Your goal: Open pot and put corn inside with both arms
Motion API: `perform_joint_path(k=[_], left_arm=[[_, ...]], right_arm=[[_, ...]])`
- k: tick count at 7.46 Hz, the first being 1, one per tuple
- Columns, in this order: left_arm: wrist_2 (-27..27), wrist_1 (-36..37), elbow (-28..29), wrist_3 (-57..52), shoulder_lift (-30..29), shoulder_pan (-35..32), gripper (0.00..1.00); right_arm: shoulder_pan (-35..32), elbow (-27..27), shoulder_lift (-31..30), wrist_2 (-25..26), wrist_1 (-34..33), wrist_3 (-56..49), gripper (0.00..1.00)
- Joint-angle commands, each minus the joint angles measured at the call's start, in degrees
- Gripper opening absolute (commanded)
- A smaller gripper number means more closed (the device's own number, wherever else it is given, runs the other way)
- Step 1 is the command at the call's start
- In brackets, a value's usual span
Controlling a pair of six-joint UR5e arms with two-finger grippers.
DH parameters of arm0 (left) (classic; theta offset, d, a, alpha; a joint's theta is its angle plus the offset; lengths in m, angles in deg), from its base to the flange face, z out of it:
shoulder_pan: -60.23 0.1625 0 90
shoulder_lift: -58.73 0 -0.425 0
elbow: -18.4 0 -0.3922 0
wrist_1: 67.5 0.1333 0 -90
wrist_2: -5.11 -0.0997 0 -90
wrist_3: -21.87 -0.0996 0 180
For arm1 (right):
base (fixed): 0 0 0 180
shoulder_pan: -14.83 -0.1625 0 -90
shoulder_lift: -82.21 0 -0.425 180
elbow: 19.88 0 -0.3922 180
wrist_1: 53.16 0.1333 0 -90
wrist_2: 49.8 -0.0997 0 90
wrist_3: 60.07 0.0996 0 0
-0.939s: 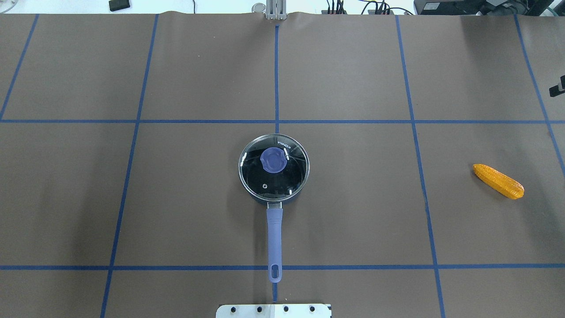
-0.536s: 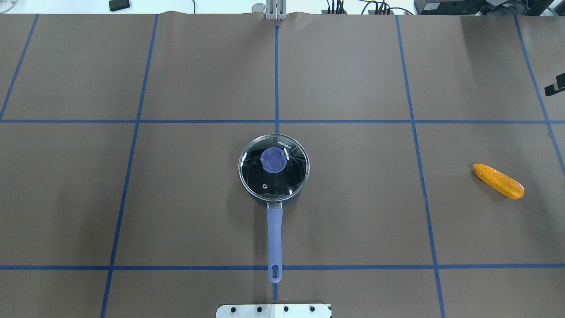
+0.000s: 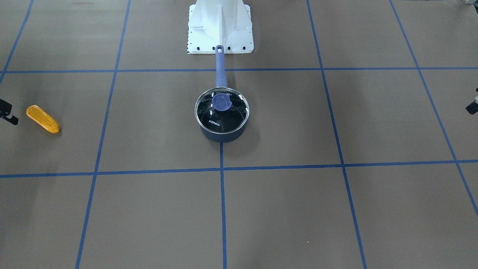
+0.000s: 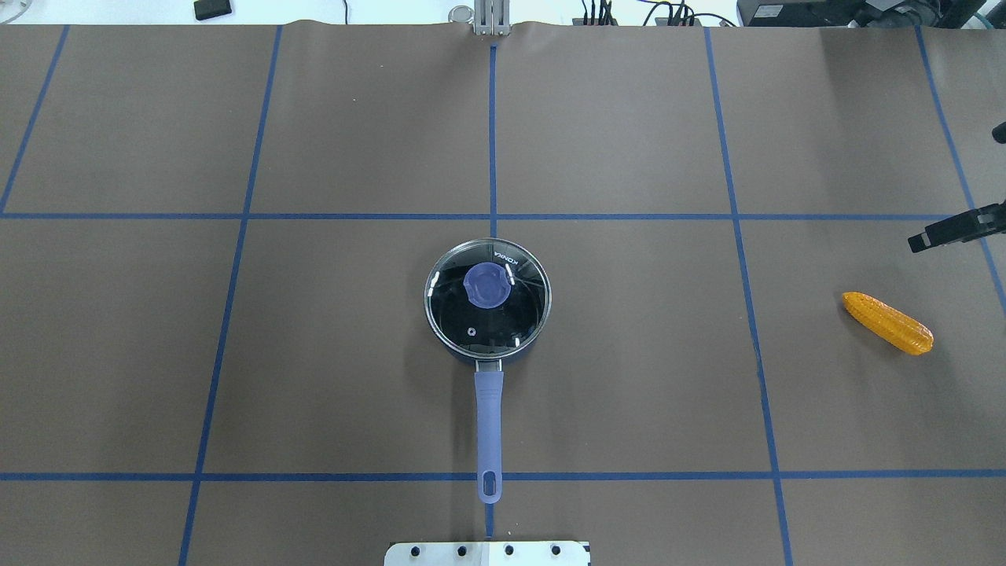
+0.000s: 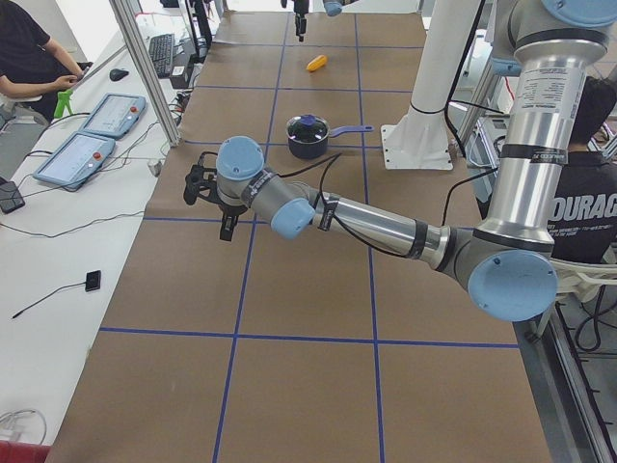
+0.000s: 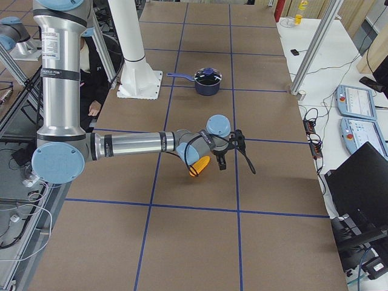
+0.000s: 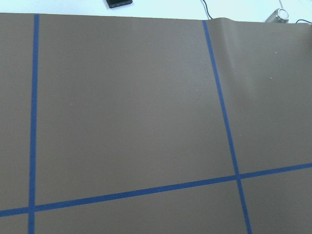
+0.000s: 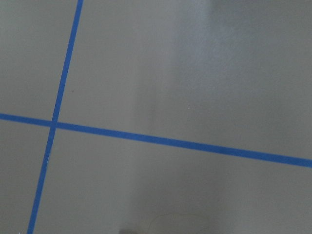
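The pot (image 4: 487, 303) stands at the table's middle with its glass lid on. The lid's blue knob (image 4: 487, 284) is on top and the lavender handle (image 4: 489, 428) points toward the robot base. The pot also shows in the front view (image 3: 222, 116). The corn (image 4: 886, 322) lies flat far to the right, and shows in the front view (image 3: 42, 119). My right gripper (image 4: 963, 196) comes in at the right edge, above and just beyond the corn; its two black fingers stand apart and empty. My left gripper (image 3: 472, 107) is above the table's left side; it is open. Both wrist views show bare table.
The brown table cover carries a blue tape grid. The white robot base plate (image 4: 487, 553) sits just behind the pot handle's end. A metal post (image 4: 491, 17) stands at the far edge. Operators and control tablets (image 5: 92, 135) are beside the table.
My right gripper has moved further into the overhead view and closer to the corn. The pot, lid and corn have not moved.
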Motion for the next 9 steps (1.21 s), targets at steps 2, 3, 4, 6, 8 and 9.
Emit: perform_joint_path(k=[2,3,4,6,8,9], left_arm=[[-3.58,8.23,-3.96,7.98,-8.11,6.24,0.96],[-5.42,16.56,-7.55,8.51,-11.44,8.25,0.96],[-9.62,26.3,-12.37,8.61,-14.78,11.66,0.96],[-16.75,37.1,-17.95,15.14,-20.76,19.57,0.97],[-23.06,37.03,-18.4,23.51,-23.24,27.82,0.97],[-25.71,37.03,-18.14,26.16,-24.3,32.04,0.97]], right_arm=[[10.62,-4.76,-3.93,6.24,1.42,-0.77,1.0],[12.73,-4.86,-3.75,6.95,1.42,-0.86,1.0],[14.49,-3.9,-3.49,7.56,1.16,-2.16,1.0],[13.9,-3.19,-2.01,8.62,-1.9,-7.44,1.0],[12.59,-3.53,0.89,8.28,-6.55,-9.9,1.0],[11.1,-3.97,1.25,7.58,-8.5,-11.74,1.0]])
